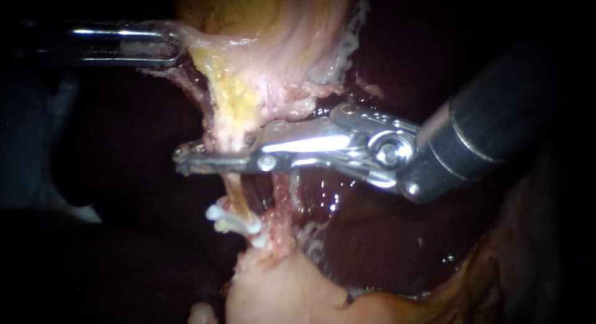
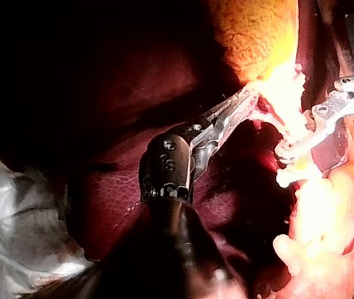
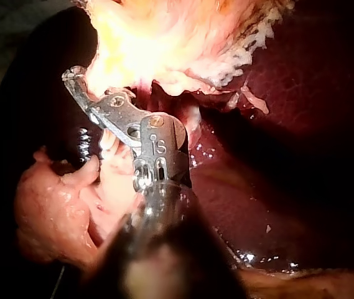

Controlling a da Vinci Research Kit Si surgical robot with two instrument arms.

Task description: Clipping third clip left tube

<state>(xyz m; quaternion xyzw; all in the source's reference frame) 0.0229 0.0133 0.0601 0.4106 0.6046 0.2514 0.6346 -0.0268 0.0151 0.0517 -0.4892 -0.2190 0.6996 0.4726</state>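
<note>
**Right instrument (image 1: 186, 159) clamped across the left tube (image 1: 231, 193), just above the white clips (image 1: 231, 223)**

Endoscope: our left instrument (image 1: 171, 48) has its jaws clenched on the tissue (image 1: 248, 69) above, so the tube stands stretched and bare. The right instrument's jaws grasp the tube crosswise from both sides (apart from the lower clips, we judge, to leave room between). Left wrist: the same taut hold, with the right instrument's jaws reaching in beyond the tissue. Right wrist: glare hides the tube at the jaws.
</note>
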